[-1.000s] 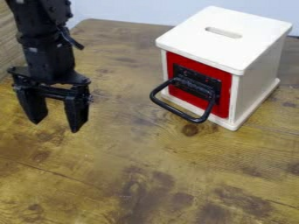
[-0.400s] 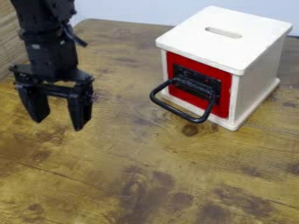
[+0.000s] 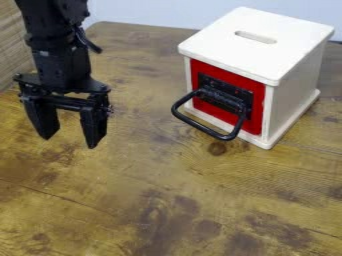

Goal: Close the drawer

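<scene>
Facing me from the right side of the table (image 3: 160, 215) is the drawer (image 3: 225, 96), its red front panel with the black inset turned toward the open middle of the wood, which is the side I would have to come at it from. It sits in a cream-white box (image 3: 267, 55) whose slotted top looks upward and plays no part in what I am asked to do. The black loop handle (image 3: 203, 115) hangs out and down from the panel toward me, its lower bar close to the table. The red front seems to sit flush within the box's face, so I judge the drawer is fully home.

My tool (image 3: 67, 125) is well apart from all this, over the left part of the table, pointing straight down with the arm rising behind it. Its two black fingers (image 3: 44, 118) are spread wide, with clear wood visible between them. It holds nothing and touches nothing; the tips look to be just above the surface, not resting on it. I take the drawer as already shut: I expect I need not push on the red panel, and a grasp may not be called for.
</scene>
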`<state>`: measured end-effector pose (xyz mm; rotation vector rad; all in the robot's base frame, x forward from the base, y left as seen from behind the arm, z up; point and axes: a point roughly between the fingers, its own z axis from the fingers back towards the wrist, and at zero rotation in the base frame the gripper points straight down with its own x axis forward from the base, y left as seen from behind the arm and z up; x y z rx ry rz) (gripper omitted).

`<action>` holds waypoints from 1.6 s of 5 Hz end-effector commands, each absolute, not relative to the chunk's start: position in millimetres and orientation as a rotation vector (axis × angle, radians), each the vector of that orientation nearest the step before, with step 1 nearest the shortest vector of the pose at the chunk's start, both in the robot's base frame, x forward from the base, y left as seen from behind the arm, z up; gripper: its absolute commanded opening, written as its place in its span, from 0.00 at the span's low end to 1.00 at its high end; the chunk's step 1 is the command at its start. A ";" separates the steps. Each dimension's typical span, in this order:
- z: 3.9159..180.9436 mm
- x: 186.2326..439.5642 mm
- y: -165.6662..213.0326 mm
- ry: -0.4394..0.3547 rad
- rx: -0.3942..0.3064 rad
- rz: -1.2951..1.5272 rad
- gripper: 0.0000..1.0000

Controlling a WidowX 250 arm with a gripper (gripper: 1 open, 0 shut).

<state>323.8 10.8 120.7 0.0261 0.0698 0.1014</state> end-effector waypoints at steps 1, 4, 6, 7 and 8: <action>142.1 318.2 22.2 0.015 0.035 0.111 1.00; 133.9 327.9 14.0 0.037 0.053 0.018 1.00; 133.3 332.6 7.6 0.048 0.054 0.045 1.00; 133.3 332.6 9.1 0.050 0.053 0.091 1.00; 120.5 329.4 18.8 0.049 0.050 0.115 1.00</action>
